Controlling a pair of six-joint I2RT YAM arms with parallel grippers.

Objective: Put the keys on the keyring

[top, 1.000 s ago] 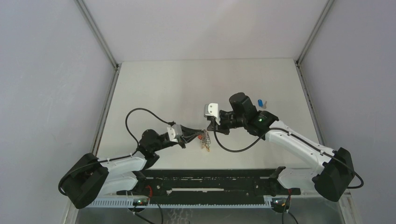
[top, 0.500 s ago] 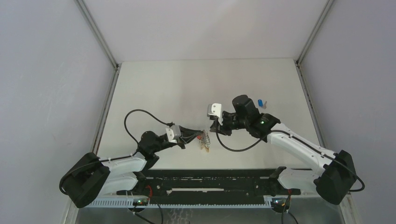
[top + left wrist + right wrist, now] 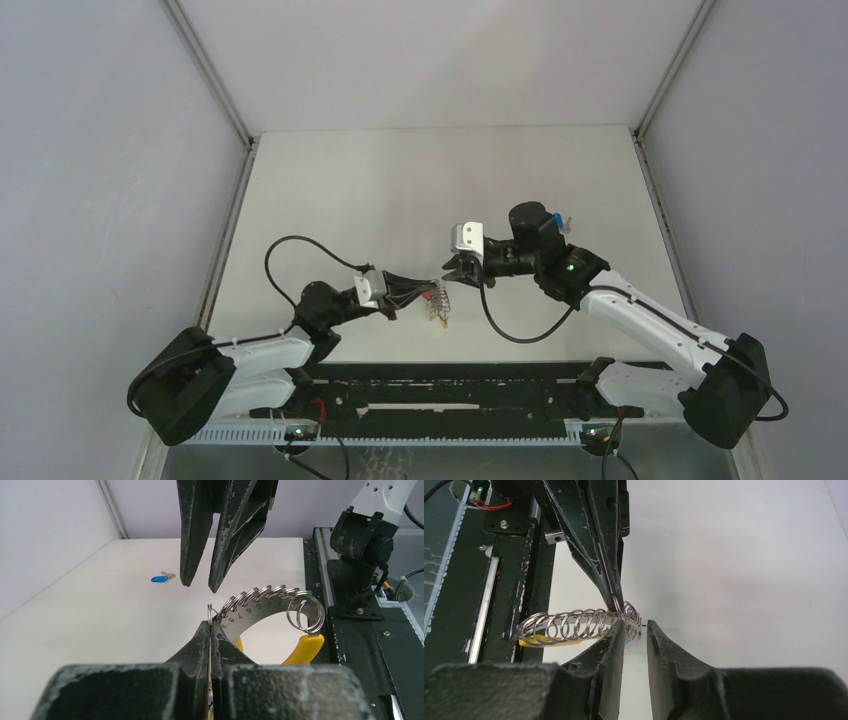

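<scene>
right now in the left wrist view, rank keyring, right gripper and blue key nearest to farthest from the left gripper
1. keyring: clamped in the left gripper itself
2. right gripper: open, just ahead
3. blue key: farthest, ahead to the left

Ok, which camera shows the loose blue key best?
The left wrist view: the blue key lies in the open on the table. From above, the right arm hides part of it. The right wrist view misses it.
</scene>
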